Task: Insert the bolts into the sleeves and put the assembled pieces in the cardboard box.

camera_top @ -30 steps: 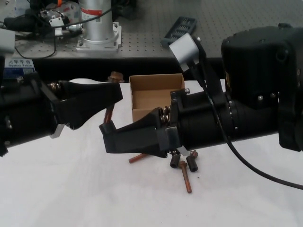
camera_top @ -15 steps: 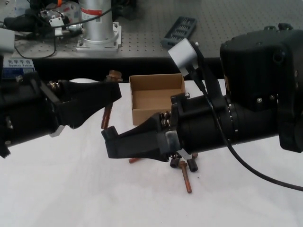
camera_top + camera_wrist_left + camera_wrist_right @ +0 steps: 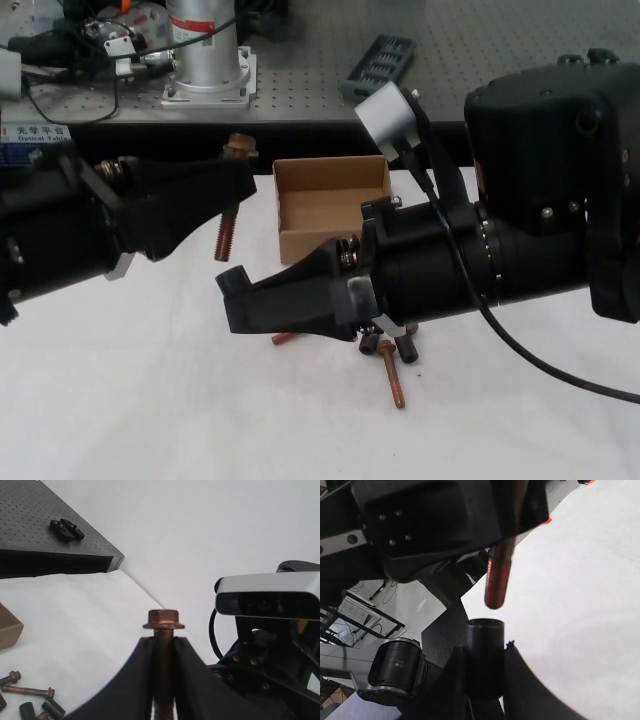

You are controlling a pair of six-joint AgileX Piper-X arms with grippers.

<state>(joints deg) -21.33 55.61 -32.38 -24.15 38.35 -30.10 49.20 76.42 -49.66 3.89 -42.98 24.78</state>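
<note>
- Plainly pinched a copper-coloured bolt between the pressed-in fingers of the left end effector, hex head up, shank hanging below the fingers.
- Clamped a black sleeve in the right end effector, open mouth turned toward the bolt's threaded tip.
- Judged the coming move to turn on one gap: threaded tip just above the sleeve mouth, not yet touching, the two long axes nearly in line, the bolt leaning slightly and sitting a little off the mouth's centre.
- Called, most likely, for a small sideways correction and then a straight push along the shank.
- Placed, from the high view, the left end effector and its bolt over the right end effector, both above the white-covered bench and just in front of the cardboard box, with loose bolts and spare sleeves lying near.
- Read the tip-to-mouth gap from the right wrist view, the grip under the head from the left wrist view, and the stacking of the arms and their nearness to the box from the high view.
</note>
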